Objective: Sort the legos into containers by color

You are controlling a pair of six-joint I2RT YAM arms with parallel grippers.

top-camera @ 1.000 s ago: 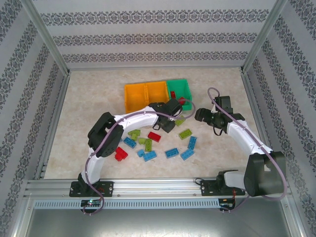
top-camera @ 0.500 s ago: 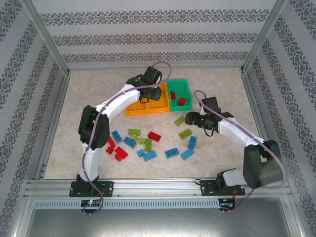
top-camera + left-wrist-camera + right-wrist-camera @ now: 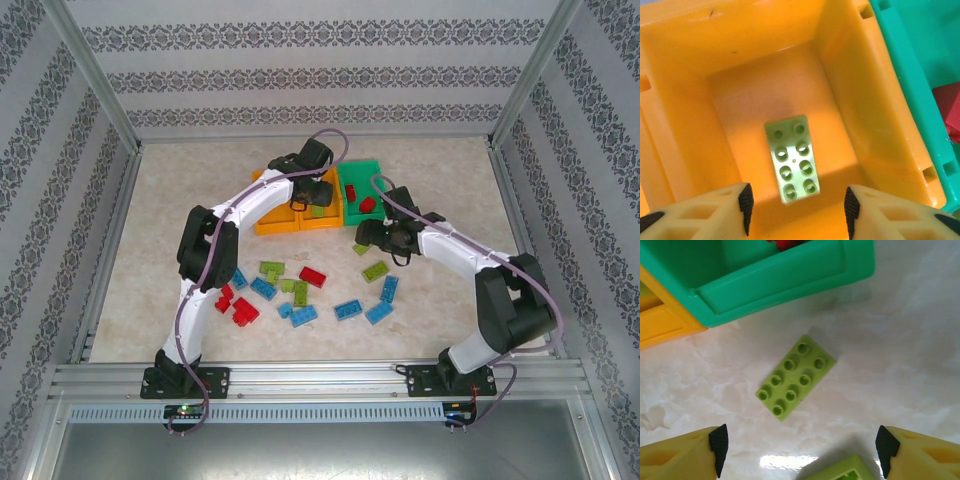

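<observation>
Since half a second back, the right gripper has slid in toward the green bin. It now hangs above a lime brick lying on the table just beside that bin's near wall. Our left gripper has barely shifted and hovers over the orange bin touching the green bin's left wall.

Left jaws stand wide apart with nothing between them. Below them the binned brick lies flat on the orange floor, studs up, apart from both fingertips. We judge that drop done. Right jaws are likewise spread wide and hold nothing, fingertips well clear of the lime brick on either side.

So the step in hand is the right arm's pick of that lime brick. It lies studs up, its long axis slantwise to the green bin's near wall, one short end towards that wall. It is also slantwise to the line between our fingers. We think the next move calls for a wrist turn so the pads close across the narrow width, then a straight descent (another lime piece sits close on the side away from the green bin and could get nudged). The brick then belongs with the binned brick, not with the red brick in the green bin. Loose bricks lie farther out from the near wall, so we judge ourselves early on.
</observation>
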